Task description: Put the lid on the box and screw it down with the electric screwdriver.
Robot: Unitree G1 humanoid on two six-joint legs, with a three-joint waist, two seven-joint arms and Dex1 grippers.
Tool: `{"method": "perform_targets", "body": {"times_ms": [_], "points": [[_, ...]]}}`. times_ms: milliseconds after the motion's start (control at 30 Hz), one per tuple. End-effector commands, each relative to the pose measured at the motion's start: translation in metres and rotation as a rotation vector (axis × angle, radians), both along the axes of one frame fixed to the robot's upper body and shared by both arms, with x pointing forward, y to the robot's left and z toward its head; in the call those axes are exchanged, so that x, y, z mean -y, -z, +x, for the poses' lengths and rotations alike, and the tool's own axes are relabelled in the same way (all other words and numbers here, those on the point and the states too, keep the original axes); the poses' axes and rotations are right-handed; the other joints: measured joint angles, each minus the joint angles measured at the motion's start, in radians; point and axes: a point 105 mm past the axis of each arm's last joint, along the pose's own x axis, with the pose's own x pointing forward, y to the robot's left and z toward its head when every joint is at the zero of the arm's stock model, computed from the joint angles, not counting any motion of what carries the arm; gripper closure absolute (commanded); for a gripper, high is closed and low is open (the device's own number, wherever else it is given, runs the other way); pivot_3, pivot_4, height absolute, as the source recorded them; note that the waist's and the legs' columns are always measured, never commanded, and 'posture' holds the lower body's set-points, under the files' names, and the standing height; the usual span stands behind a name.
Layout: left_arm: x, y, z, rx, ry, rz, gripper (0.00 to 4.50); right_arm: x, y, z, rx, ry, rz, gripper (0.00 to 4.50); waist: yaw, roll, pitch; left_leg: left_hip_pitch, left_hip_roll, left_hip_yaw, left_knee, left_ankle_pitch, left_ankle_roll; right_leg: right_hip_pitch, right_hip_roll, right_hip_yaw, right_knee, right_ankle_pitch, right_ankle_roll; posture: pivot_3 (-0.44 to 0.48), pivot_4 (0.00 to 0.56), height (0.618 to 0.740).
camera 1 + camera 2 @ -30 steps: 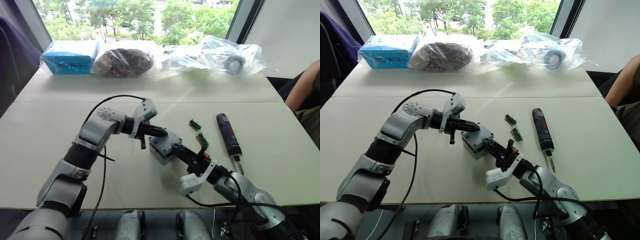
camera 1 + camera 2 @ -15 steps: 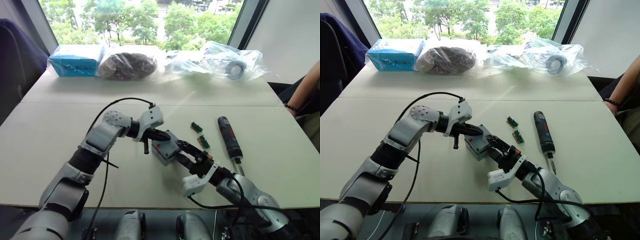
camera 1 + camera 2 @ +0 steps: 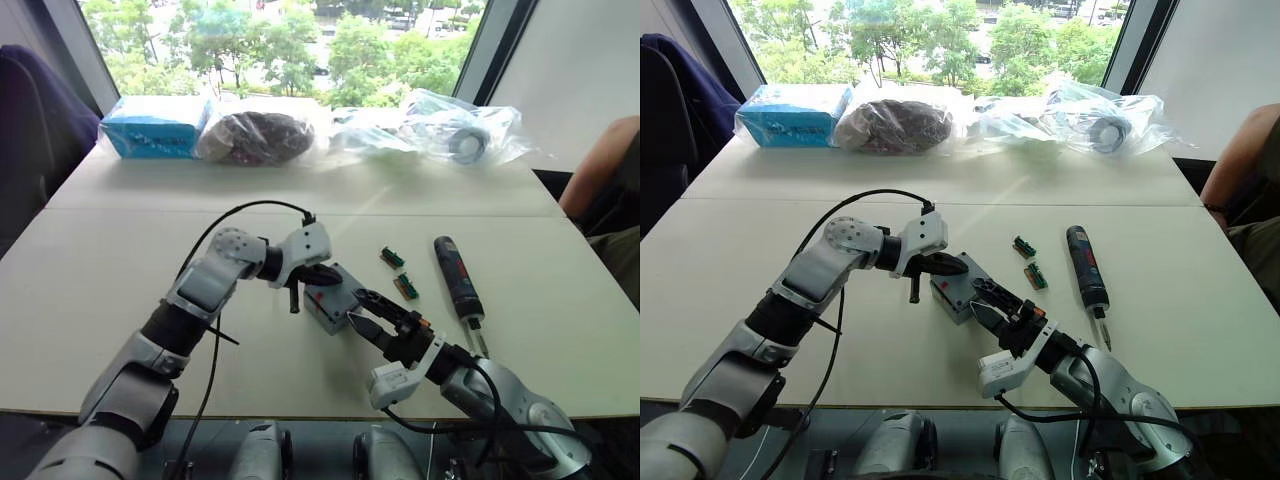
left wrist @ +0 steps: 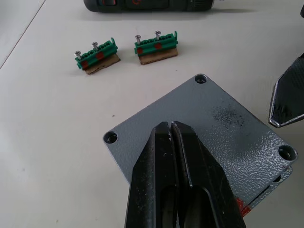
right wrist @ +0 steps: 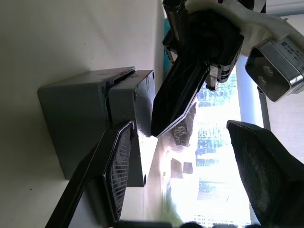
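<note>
lid [image 4: 204,128] on box [image 3: 330,308] | electric screwdriver [image 3: 456,277] right | green pieces [image 3: 398,272] between

The square grey lid [image 4: 204,128] is showing a pebbled, matt cast-metal look, with a dark smudge on its top. The grey box [image 5: 71,123] under it is looking smoother and dull. The left tool [image 4: 172,130] is showing hard black fingers with a slight sheen; the right tool's fingertips [image 5: 118,166] are carrying fine cross-hatched pads. Two small green plastic blocks [image 4: 126,51] are holding shiny metal screws over brown card-like bases. The pale table [image 4: 42,142] is appearing smooth and matt.
</note>
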Motion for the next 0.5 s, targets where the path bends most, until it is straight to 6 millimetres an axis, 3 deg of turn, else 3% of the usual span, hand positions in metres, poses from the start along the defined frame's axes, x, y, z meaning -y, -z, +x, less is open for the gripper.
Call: {"method": "perform_targets", "body": {"times_ms": [33,133,333,500], "points": [[-0.013,0.047,-0.012,-0.121,-0.003,0.132,4.50,-0.001,-0.014,-0.002,0.042,-0.018,0.028,1.30,0.000,0.000,-0.002,0.000,0.000,0.000,0.000,0.000,0.000,0.000,0.000,0.000,0.000,0.000,0.000,0.000,0.150,0.740],[-0.010,0.040,-0.009,-0.096,-0.007,0.099,4.50,0.000,-0.014,-0.001,0.038,-0.015,0.028,1.88,0.000,0.000,-0.002,0.000,0.000,0.000,0.000,0.000,0.000,0.000,0.000,0.000,0.000,-0.001,0.000,0.000,0.150,0.740],[-0.003,0.019,-0.011,-0.103,0.002,-0.006,4.50,0.000,-0.012,0.002,0.037,-0.007,0.029,4.38,0.000,0.000,-0.002,0.000,0.000,0.000,0.000,-0.001,0.001,-0.001,0.000,0.000,0.000,-0.001,0.000,0.000,0.150,0.740],[-0.001,0.003,-0.012,-0.090,0.009,-0.073,4.50,0.001,-0.011,0.003,0.035,-0.001,0.030,4.46,0.000,0.000,-0.002,-0.001,0.000,0.000,-0.001,-0.001,0.001,-0.001,0.000,0.000,0.000,-0.001,0.000,0.000,0.150,0.740]]}}
